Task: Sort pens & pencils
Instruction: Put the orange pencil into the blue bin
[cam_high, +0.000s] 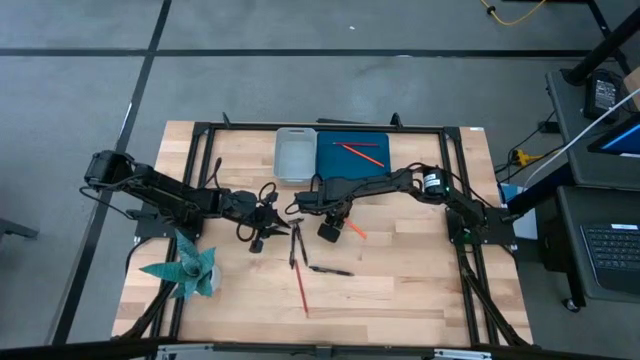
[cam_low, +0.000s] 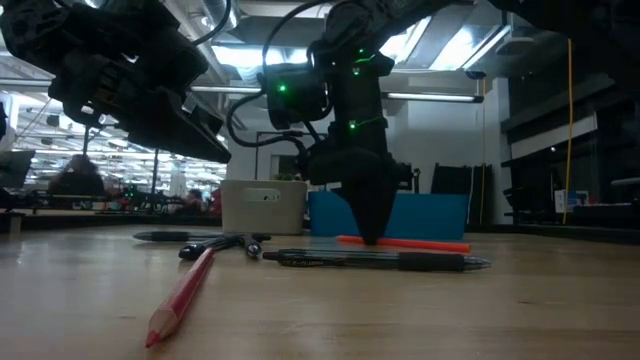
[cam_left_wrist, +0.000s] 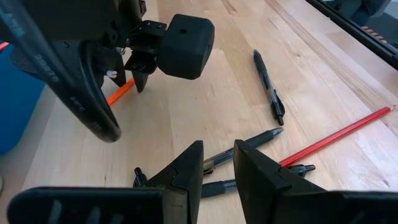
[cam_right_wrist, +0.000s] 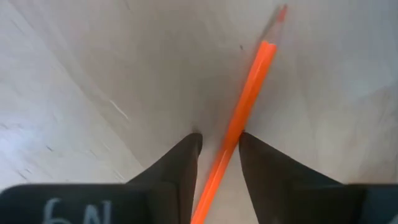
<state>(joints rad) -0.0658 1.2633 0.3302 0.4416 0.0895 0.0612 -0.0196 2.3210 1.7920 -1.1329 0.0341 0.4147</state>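
An orange pencil (cam_right_wrist: 249, 93) lies flat on the wooden table. My right gripper (cam_right_wrist: 219, 140) points straight down over it, open, one finger on each side of the shaft; the low view shows its tips (cam_low: 370, 235) down at the pencil (cam_low: 415, 243). My left gripper (cam_left_wrist: 217, 158) hovers open, with a narrow gap, above two crossed black pens (cam_left_wrist: 249, 146) and holds nothing. Another black pen (cam_high: 330, 270) and a red pencil (cam_high: 301, 290) lie nearer the front edge. An orange pencil and a red pencil lie in the blue tray (cam_high: 330, 170). My right gripper comes from above, its fingers lying across the orange pencil's shaft (cam_right_wrist: 233, 134) toward the blunt end. The pencil runs close along one finger (cam_right_wrist: 261, 162). I cannot tell whether that finger touches it. The pencil lies flat on the table.
A white bin (cam_high: 295, 153) stands beside the blue tray at the far edge. A teal potted plant sits near the front left. Black frame bars (cam_high: 200, 180) run along the table's sides. Bare wood lies at the front right.
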